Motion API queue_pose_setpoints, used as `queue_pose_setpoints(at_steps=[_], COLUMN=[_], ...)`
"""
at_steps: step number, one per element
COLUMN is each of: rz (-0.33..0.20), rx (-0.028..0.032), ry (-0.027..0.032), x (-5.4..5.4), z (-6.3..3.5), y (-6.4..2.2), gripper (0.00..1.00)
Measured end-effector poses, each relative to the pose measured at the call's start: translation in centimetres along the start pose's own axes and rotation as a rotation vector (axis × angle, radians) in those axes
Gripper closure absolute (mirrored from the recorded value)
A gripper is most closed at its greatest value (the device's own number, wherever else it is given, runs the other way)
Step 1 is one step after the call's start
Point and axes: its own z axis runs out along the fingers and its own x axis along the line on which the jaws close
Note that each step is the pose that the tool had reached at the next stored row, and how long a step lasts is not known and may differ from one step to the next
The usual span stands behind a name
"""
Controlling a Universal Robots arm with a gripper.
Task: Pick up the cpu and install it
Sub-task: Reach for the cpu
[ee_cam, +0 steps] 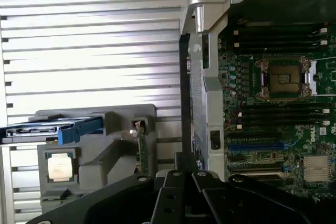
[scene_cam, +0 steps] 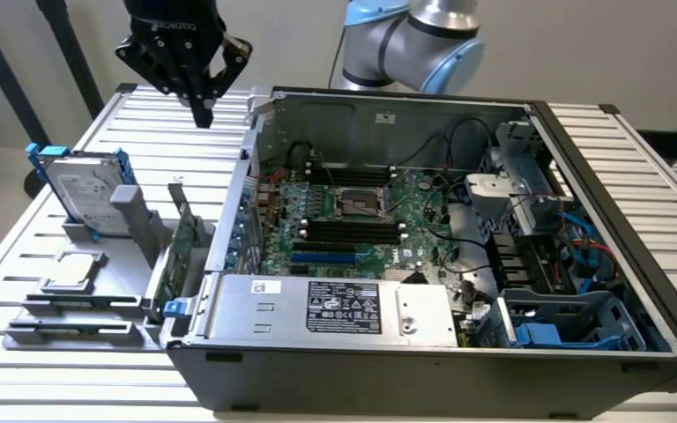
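The gripper hangs high over the slatted table, beside the back corner of the open computer case. Its fingers are pinched together with nothing between them. The cpu lies flat in a grey holder, well below the gripper and farther out toward the table's near edge, beyond the upright hard drive. The empty socket sits below on the gripper's other side, inside the case.

This looks to me like the reach for the chip. Done well, it means spreading the fingers before going down, and keeping wide of the hard drive and the green card standing near it. The gripper should drop straight and square to the chip's edges. The chip is thin and sits in a recess, so a skewed pinch could tip it
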Motion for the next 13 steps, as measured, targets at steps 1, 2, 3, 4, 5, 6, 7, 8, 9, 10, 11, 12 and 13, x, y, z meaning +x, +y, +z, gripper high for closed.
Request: queue_pose_setpoints(at_steps=[1, 2, 3, 4, 5, 6, 7, 8, 9, 10, 11, 12, 13], rz=[0.000, 0.000, 0.000, 0.000, 0.000, 0.000, 0.000, 0.000, 0.000, 0.000, 0.000, 0.000, 0.000], rx=[-0.0002, -0.0002, -0.0003, -0.0001, -0.0002, -0.0002, -0.0002, -0.0002, -0.0002, -0.0001, -0.0002, -0.0002, -0.0002], ry=[-0.0001, -0.0001, -0.0001, 0.0000, 0.0000, 0.0000, 0.0000, 0.0000, 0.0000, 0.0000, 0.0000, -0.0001, -0.0001], x=[0.5, 0.9, 1.4, 1.8, 2.3, 2.7, 3.2, 3.7, 4.1, 4.6, 5.0, 5.5, 5.9], z=[0.00, -0.01, -0.01, -0.02, -0.01, -0.01, 0.01, 0.02, 0.05, 0.06, 0.09, 0.12, 0.15], y=[-0.03, -0.06, -0.09, -0.12, -0.15, -0.18, -0.21, -0.24, -0.28, -0.31, -0.34, -0.37, -0.40], gripper=[0.89, 0.89, 0.89, 0.89, 0.89, 0.89, 0.89, 0.89, 0.89, 0.89, 0.89, 0.89, 0.89])
